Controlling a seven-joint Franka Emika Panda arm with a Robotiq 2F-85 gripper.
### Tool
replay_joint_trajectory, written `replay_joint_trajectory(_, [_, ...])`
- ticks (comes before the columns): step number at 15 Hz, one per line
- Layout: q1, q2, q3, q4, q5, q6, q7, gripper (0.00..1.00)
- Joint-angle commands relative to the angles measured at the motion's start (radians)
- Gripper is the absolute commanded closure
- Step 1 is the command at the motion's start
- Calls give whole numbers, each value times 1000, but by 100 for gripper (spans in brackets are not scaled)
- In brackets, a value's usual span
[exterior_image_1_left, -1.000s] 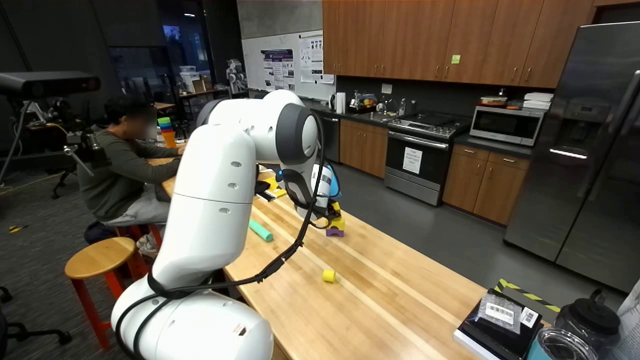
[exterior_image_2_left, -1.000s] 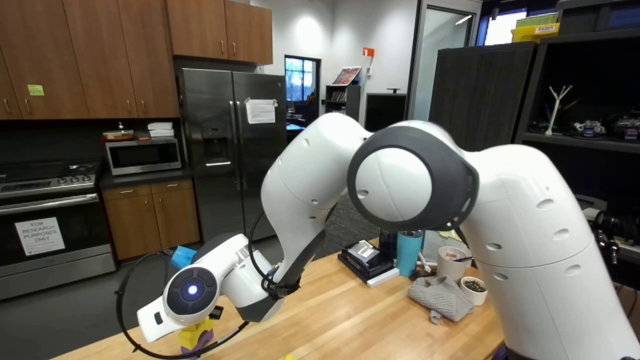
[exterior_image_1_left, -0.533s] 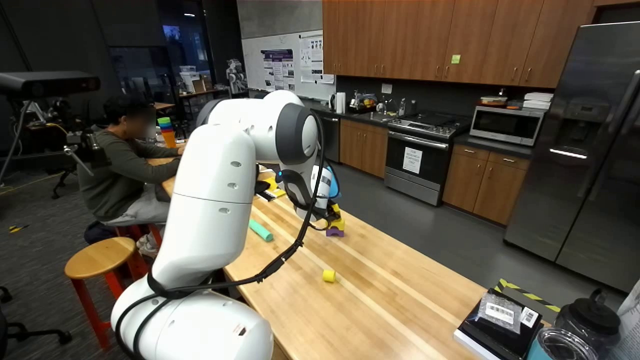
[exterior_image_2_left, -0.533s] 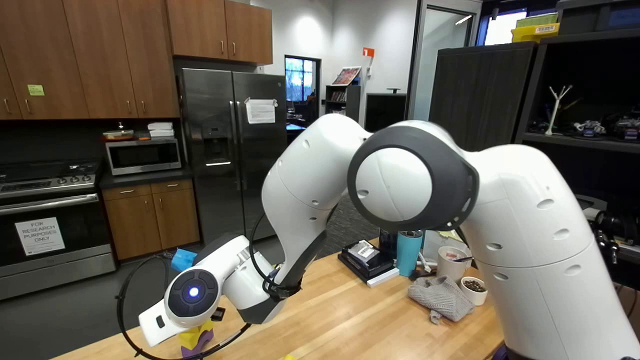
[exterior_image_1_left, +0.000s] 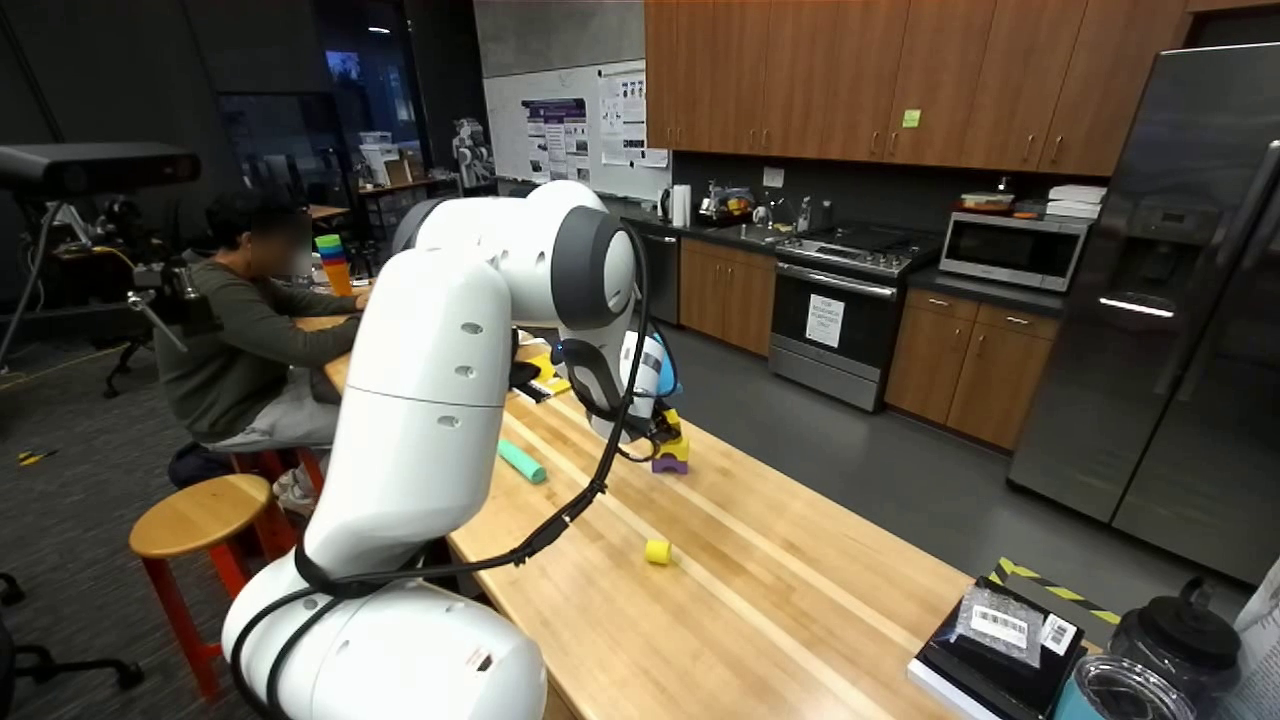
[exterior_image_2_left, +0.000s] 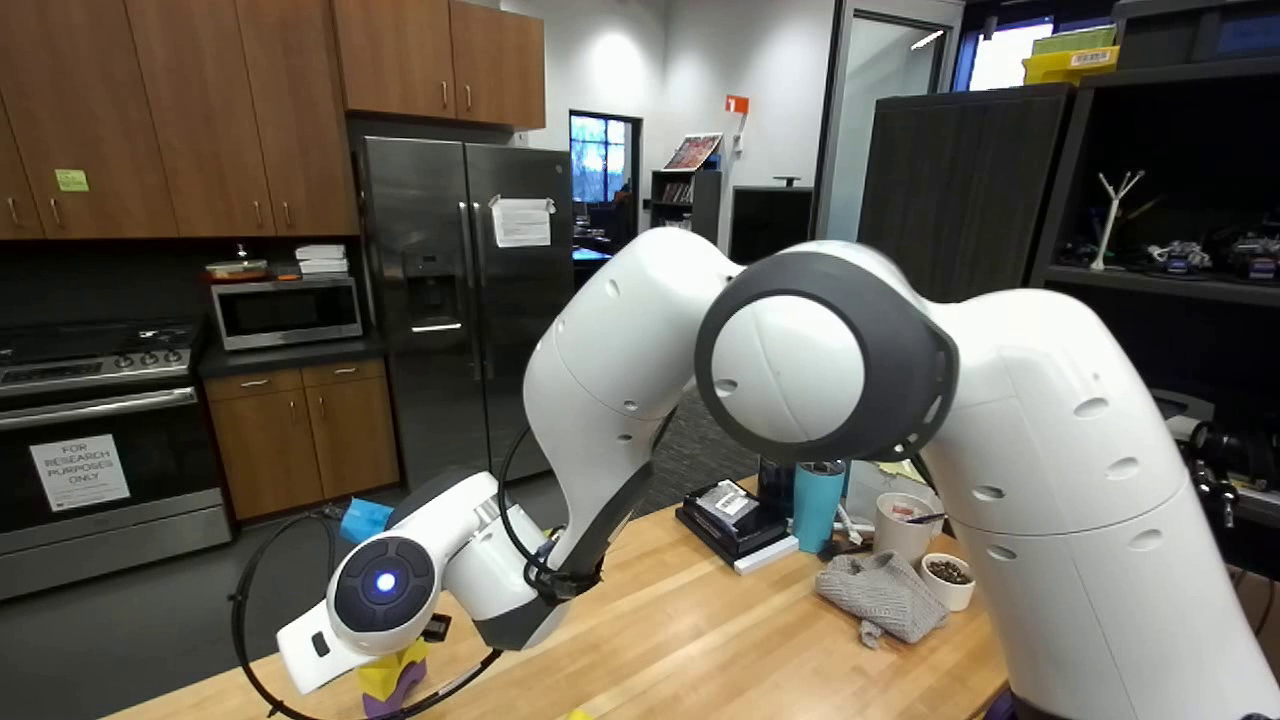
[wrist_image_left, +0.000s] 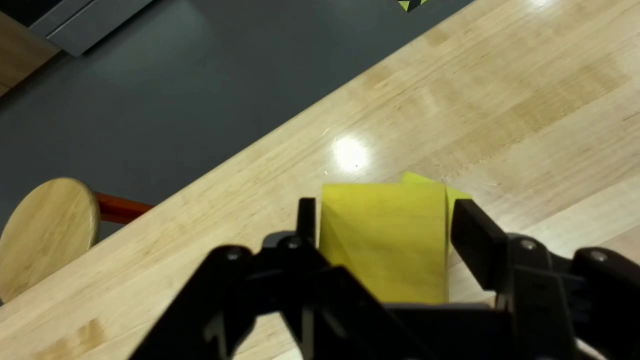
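Two fingers (wrist_image_left: 477, 245) of the gripper (wrist_image_left: 382, 220) stood parted around the yellow block (wrist_image_left: 385, 245), slim gaps visible at either side of it. Below the block were another yellow piece (exterior_image_1_left: 677, 449) and a purple piece (exterior_image_1_left: 670, 466). In an exterior view, a green cylinder (exterior_image_1_left: 522, 462) lay left of the block, a yellow cylinder (exterior_image_1_left: 657, 552) in front of it.

both exterior views: across table (exterior_image_1_left: 720, 630), sharing arm (exterior_image_1_left: 430, 380), fridge (exterior_image_1_left: 1140, 330) | wrist view: close, facing down
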Motion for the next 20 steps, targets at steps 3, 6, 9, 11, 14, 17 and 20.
replay_joint_trajectory(3, [-12, -16, 12, -13, 33, 2, -43, 0])
replay_joint_trajectory(6, [-12, -25, 13, -15, 40, 2, -44, 0])
replay_joint_trajectory(9, [-11, -53, 11, -30, 33, 1, -31, 0])
replay_joint_trajectory(11, [-9, -79, 9, -47, 20, -1, -13, 0])
replay_joint_trajectory(14, [-4, -133, 7, -86, -10, -8, 25, 0])
replay_joint_trajectory(17, [7, -199, -3, -145, -62, -10, 90, 0])
replay_joint_trajectory(20, [5, -267, -2, -219, -125, -11, 184, 0])
